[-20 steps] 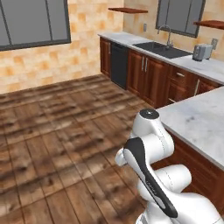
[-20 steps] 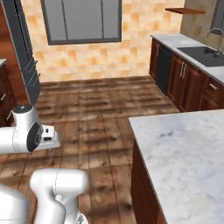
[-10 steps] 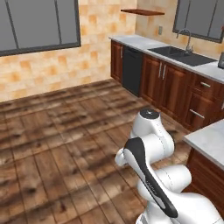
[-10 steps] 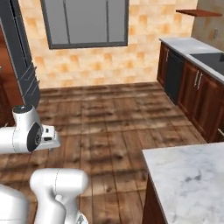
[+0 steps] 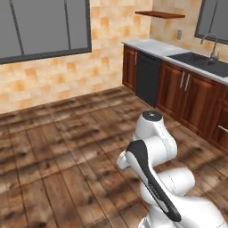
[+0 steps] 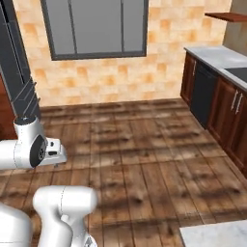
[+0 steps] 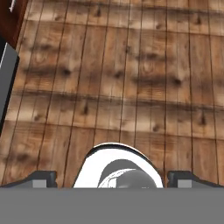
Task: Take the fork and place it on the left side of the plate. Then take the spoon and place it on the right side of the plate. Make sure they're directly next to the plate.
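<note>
While the base stands in the open middle of the kitchen, the wooden floor (image 5: 67,147) takes up most of each view, bounded by a tiled wall with a large dark window (image 6: 94,26) and, to one side, a run of dark wood cabinets (image 5: 187,95) under a pale bench (image 5: 153,46) that carries a sink (image 5: 200,62) with a curved faucet (image 5: 209,42); a black appliance panel (image 5: 148,78) is set into the cabinets and a wooden wall shelf (image 5: 160,14) hangs above. A corner of a second, marble bench (image 6: 214,236) enters the lower right of the right base view. The white arm (image 5: 153,147) is folded close over its base, and the hand looks straight down at bare floorboards. The claw (image 7: 112,179) is spread wide, its two dark tips (image 7: 41,178) far apart at the bottom of the hand view, with nothing between them. The fork, the spoon and the plate cannot be located from these frames, so nothing indicates that either placement is done; judged from this, the whole task remains, beginning with reaching the bench that carries them.
</note>
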